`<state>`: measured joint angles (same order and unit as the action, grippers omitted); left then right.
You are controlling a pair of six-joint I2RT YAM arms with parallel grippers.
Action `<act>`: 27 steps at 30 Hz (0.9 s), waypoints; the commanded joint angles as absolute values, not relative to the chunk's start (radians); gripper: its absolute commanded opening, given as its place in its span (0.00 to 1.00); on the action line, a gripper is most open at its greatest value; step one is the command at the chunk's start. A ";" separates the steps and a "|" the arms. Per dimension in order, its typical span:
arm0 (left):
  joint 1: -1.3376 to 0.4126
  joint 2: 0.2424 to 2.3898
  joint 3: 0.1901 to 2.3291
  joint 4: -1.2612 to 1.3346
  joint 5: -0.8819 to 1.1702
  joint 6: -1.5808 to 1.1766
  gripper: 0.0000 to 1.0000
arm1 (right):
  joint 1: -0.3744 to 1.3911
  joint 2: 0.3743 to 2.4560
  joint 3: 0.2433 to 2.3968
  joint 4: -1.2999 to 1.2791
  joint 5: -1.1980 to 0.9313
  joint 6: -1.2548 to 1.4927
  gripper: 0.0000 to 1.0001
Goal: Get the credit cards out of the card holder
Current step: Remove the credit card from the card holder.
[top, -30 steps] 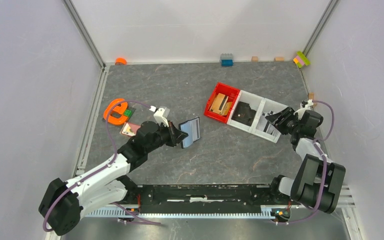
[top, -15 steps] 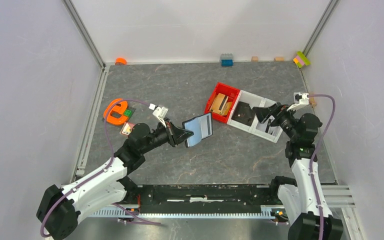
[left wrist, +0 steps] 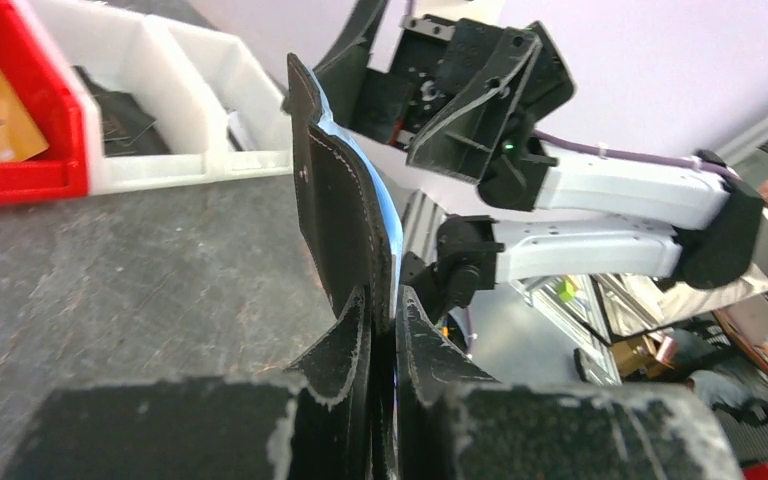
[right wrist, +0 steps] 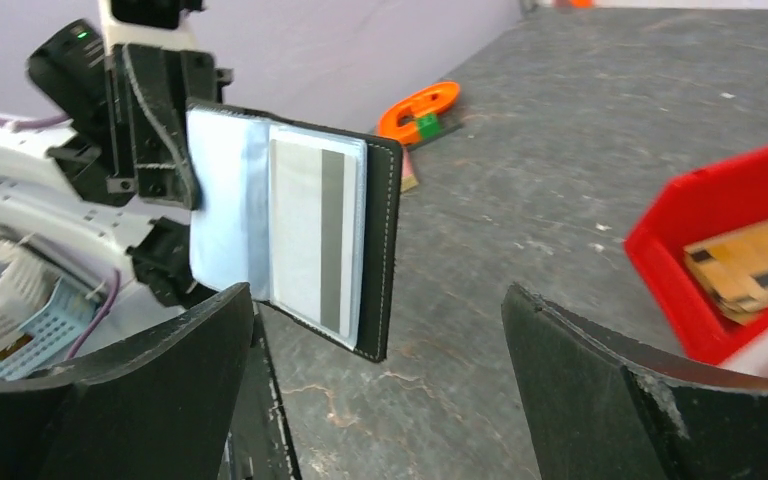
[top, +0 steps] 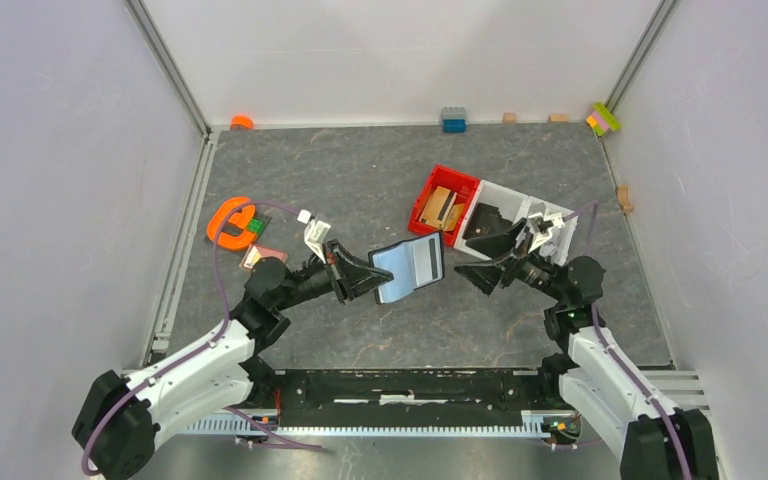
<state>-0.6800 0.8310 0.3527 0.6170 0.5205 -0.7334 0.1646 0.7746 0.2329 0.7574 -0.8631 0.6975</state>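
Top external view is showing the left gripper (top: 372, 276) pinching one edge of the small black folding leather-like card holder (top: 415, 265). It is holding the holder open and raised above the grey stone-patterned table (top: 360, 170), between the two arms. Its pale blue-grey inside is facing the right gripper (top: 472, 262), whose fingers are standing spread wide near it without touching. A greyish-white credit card (right wrist: 315, 235) with a grey stripe is sitting inside the holder.
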 commanded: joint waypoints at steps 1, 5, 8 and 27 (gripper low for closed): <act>-0.678 0.839 0.348 0.794 0.607 -0.804 0.02 | 0.252 0.832 0.231 0.954 -0.891 0.727 0.98; -0.678 0.872 0.349 0.846 0.641 -0.832 0.02 | 0.315 0.864 0.236 0.978 -0.887 0.718 0.92; -0.678 0.892 0.353 0.868 0.657 -0.847 0.02 | 0.346 0.874 0.243 0.974 -0.886 0.709 0.86; -0.676 0.731 0.414 0.220 0.017 -0.635 0.50 | 0.379 1.016 0.243 1.117 -0.907 0.868 0.03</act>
<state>-0.6827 0.7883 0.3546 0.4931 0.3756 -0.7307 0.3733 0.9905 0.2321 1.1057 -0.9276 0.8661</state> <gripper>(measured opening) 0.339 0.078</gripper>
